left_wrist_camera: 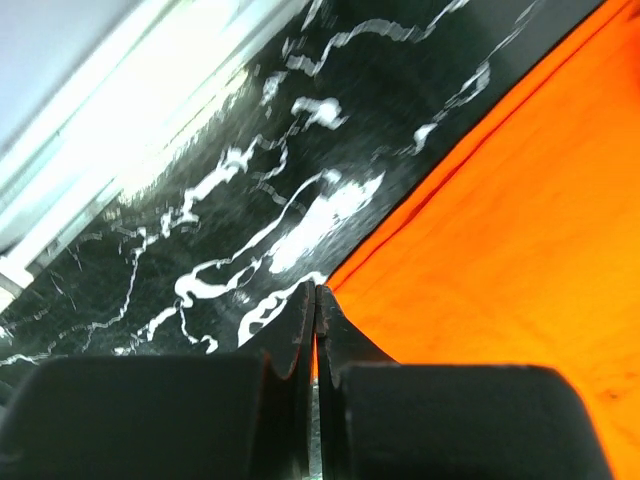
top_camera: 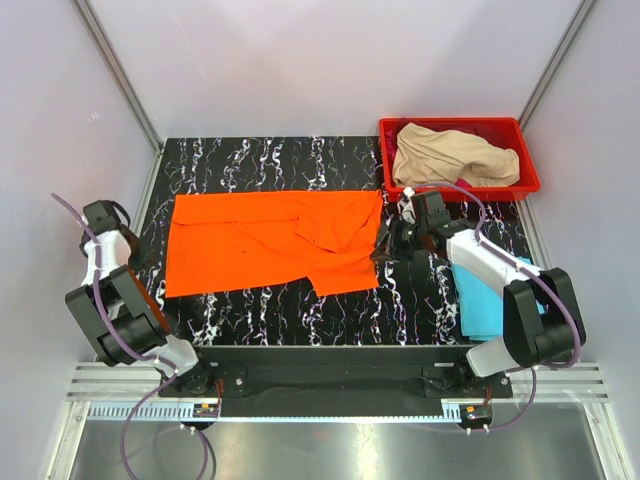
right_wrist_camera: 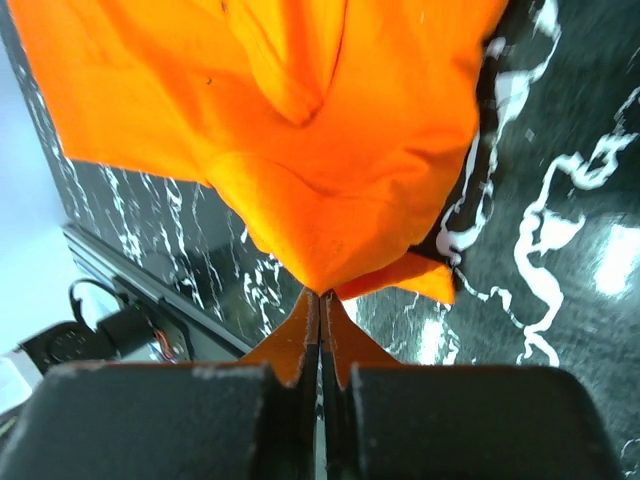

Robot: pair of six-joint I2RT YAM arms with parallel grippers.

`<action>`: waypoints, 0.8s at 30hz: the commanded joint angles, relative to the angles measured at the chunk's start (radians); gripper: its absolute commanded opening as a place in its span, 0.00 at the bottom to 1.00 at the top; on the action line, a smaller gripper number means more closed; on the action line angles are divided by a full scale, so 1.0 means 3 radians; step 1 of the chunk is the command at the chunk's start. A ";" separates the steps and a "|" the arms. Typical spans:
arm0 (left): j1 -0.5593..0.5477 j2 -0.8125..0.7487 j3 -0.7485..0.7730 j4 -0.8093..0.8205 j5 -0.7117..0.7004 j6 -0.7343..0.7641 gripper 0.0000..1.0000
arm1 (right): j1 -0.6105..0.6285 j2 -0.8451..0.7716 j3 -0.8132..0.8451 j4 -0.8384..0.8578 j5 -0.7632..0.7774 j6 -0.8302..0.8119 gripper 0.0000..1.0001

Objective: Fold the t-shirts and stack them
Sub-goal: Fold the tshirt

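Hands (left_wrist_camera: 316,292) (right_wrist_camera: 320,296) tight on orange t-shirt (right_wrist_camera: 300,130).

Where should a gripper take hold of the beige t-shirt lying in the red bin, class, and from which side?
Probably pinch a raised fold of the beige t-shirt, coming down from above: it lies crumpled in a heap, and the walls of the red bin would block a sideways approach.

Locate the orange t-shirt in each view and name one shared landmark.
Top external: orange t-shirt spread out mid-table.
Left wrist: orange t-shirt fills the right side, edge meeting the left gripper.
Right wrist: orange t-shirt fills the top, pinched by the right gripper.
Shared landmark: black white-veined tabletop.
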 commanded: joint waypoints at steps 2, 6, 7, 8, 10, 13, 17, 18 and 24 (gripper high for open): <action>-0.0006 -0.0069 0.0274 -0.0032 -0.0092 0.0032 0.00 | -0.0094 0.0130 0.0244 -0.0003 -0.0128 -0.0044 0.00; -0.0011 -0.0099 0.0209 -0.0089 -0.0051 -0.0008 0.00 | -0.0099 0.0314 0.0305 0.0002 -0.0362 -0.0075 0.00; -0.0016 -0.0155 0.0153 -0.0048 -0.0076 -0.0034 0.15 | -0.0099 0.0329 0.0285 0.0033 -0.0403 -0.0065 0.00; -0.0011 -0.0191 0.0015 -0.0012 -0.0072 -0.0105 0.21 | -0.0099 0.0334 0.0285 0.0058 -0.0414 -0.0080 0.00; -0.0011 -0.0212 -0.0133 0.0054 0.0055 -0.0217 0.32 | -0.0094 0.0360 0.0285 0.0028 -0.0439 -0.0100 0.00; 0.0009 -0.0176 -0.0272 0.0136 0.0495 -0.0305 0.36 | -0.0094 0.0360 0.0341 -0.0089 -0.0450 -0.0192 0.00; 0.0010 -0.0140 -0.0420 0.0142 0.0741 -0.0264 0.39 | -0.0099 0.0319 0.0346 -0.0192 -0.0434 -0.0269 0.00; 0.0015 -0.0161 -0.0436 0.0121 0.0736 -0.0244 0.43 | -0.0094 0.0314 0.0341 -0.0197 -0.0460 -0.0274 0.00; 0.0071 -0.0156 -0.0625 0.0172 0.0593 -0.0096 0.52 | -0.0099 0.0222 0.0275 -0.0207 -0.0506 -0.0315 0.00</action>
